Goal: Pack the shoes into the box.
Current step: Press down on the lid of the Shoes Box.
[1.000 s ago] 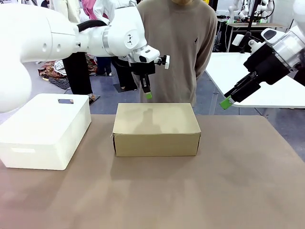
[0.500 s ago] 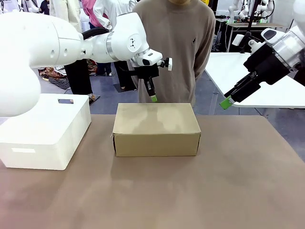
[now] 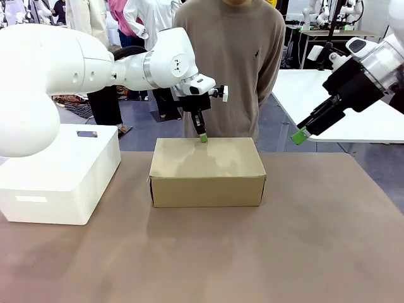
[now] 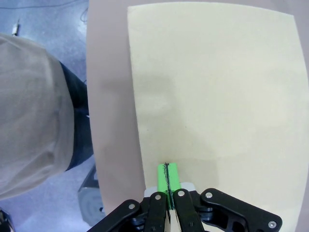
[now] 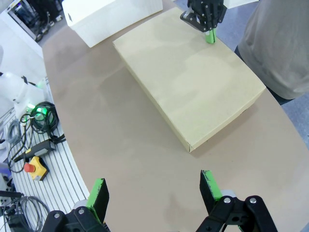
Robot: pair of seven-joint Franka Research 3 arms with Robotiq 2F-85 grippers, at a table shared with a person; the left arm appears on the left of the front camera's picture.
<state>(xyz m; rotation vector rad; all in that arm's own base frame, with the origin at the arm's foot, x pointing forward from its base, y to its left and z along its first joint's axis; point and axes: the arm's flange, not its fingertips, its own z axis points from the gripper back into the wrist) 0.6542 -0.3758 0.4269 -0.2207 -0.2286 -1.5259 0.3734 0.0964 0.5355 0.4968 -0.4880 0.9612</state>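
The box [image 3: 207, 170] sits shut at the centre of the front frame, its lid flat. The shoes are presumably inside, though the closed lid hides them and I cannot confirm it.

The main risk lies at the far rim. The left gripper [image 3: 203, 138] has its green pads pressed together, gripping nothing, and its tip is at the back edge of the lid, upper middle of the frame. In the left wrist view the gripper [image 4: 167, 178] hangs right at the lid's border with the table [image 4: 113, 121]. If it pushes down too close to that edge, the tip could slide off the cardboard and shove the whole box toward the near side. Pressing hard could also dent the lid. The person [image 3: 237, 63] stands just behind the box, so a slip that way would travel toward their body.

The left arm reaches in from the upper left, wrist bent so the fingers point straight down. The right gripper [image 3: 300, 135] hangs at the right of the frame, well clear of the box, angled down to the left; its own view shows its fingers [image 5: 99, 192] spread wide and empty. A white bin [image 3: 60, 173] rests at the left.
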